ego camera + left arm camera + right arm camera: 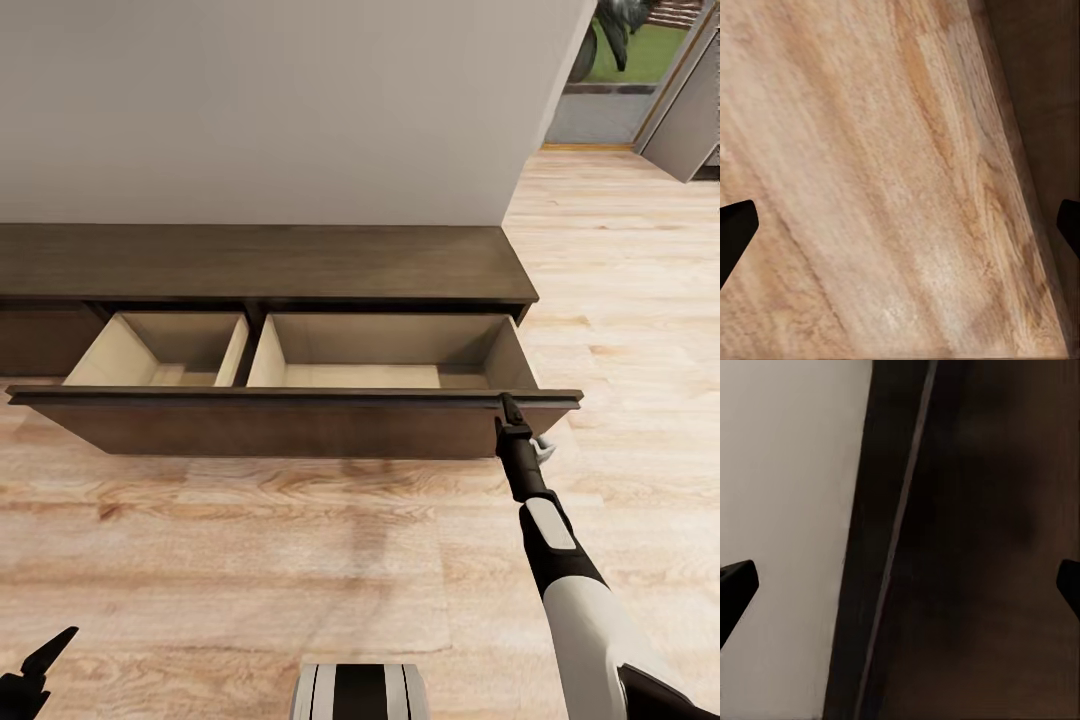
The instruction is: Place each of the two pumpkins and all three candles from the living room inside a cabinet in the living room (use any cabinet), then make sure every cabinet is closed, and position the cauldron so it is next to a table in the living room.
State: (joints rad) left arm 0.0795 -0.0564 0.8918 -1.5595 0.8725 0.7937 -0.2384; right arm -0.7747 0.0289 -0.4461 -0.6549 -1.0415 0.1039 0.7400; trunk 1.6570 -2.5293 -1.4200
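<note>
Right hand at 3 o'clock end of long dark-brown wood cabinet's open drawer front, fingers spread, grasping nothing. Left hand released. Risk: off-centre push skews drawer, hand slips off corner.

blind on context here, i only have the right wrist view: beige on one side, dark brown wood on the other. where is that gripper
Observer: The right gripper sits at the top edge of the pulled-out dark-brown wooden drawer front, near its right end.
Operator: anything in the drawer
Observer: Its two pale beige compartments look empty.
Operator: and the left gripper
Observer: The left gripper hangs low over the light wood plank floor, apart from the cabinet.
</note>
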